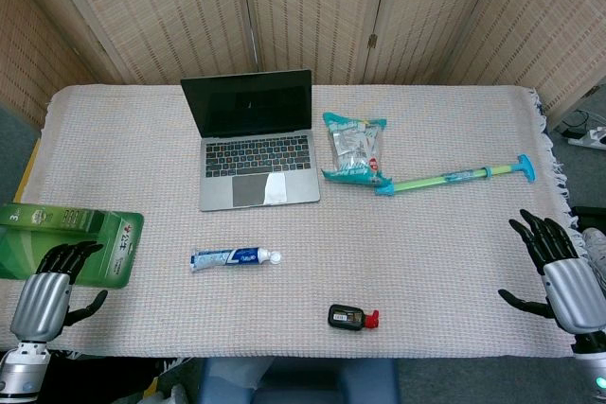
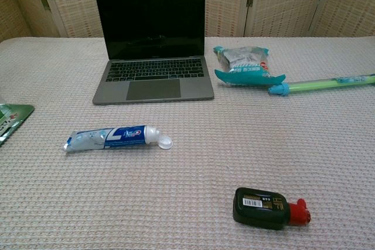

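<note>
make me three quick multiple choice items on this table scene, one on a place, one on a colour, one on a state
1. Where does the blue and white toothpaste tube lie?
A. in front of the open grey laptop
B. on the laptop's keyboard
C. under the right hand

2. What colour is the cap of the small dark flat bottle?
A. green
B. red
C. white

3. How is the left hand?
A. gripping the toothpaste tube
B. pressing the laptop's keys
C. holding nothing, by the green flat box

Answers: 1 A, the tube lies on the cloth nearer the robot than the laptop. 2 B, the chest view shows a red cap. 3 C, nothing is in its fingers in the head view.
</note>
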Controlling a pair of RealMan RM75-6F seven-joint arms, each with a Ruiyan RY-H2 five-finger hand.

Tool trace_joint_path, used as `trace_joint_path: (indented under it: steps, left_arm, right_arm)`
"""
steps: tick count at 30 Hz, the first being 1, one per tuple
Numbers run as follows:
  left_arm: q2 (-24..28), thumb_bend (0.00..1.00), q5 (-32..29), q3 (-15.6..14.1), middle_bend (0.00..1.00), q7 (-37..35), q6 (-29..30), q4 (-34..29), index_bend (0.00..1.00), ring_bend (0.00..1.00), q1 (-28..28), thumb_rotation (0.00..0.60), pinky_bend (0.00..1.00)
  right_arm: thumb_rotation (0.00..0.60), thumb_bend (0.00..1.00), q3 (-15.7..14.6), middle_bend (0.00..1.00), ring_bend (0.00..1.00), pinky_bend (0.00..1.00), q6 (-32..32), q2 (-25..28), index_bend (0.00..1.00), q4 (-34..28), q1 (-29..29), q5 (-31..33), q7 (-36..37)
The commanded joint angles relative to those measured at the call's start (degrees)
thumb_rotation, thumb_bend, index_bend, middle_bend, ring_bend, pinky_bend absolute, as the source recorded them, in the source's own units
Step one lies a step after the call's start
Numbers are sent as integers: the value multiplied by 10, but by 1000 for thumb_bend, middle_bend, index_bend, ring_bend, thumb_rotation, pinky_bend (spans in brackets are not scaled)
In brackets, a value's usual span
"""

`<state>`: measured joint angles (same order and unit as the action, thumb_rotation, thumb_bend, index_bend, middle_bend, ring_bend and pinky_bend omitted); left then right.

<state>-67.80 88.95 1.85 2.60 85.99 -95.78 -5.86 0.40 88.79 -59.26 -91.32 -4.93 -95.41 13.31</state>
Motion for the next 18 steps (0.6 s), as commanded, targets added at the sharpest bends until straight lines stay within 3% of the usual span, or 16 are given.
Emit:
trace_joint_path:
  steps: [1, 11, 18]
  left_arm:
    - [-3, 339, -5, 3, 234, 8, -1, 4, 243, 213, 0, 600, 164]
    - [-8, 340, 9, 3, 234, 16, -69, 1, 256, 206, -49, 600, 158]
    - [-40, 339, 14, 7, 234, 6, -175, 5, 249, 198, -122, 600, 150]
  right_arm:
    - [600, 106, 0, 0, 0, 0, -2, 1, 0, 0, -2, -1, 1]
    - [600, 106, 12, 0, 0, 0, 9, 16, 0, -15, 0, 10, -1]
    - [600, 106, 15, 0, 0, 0, 9, 12, 0, -19, -1, 14, -3]
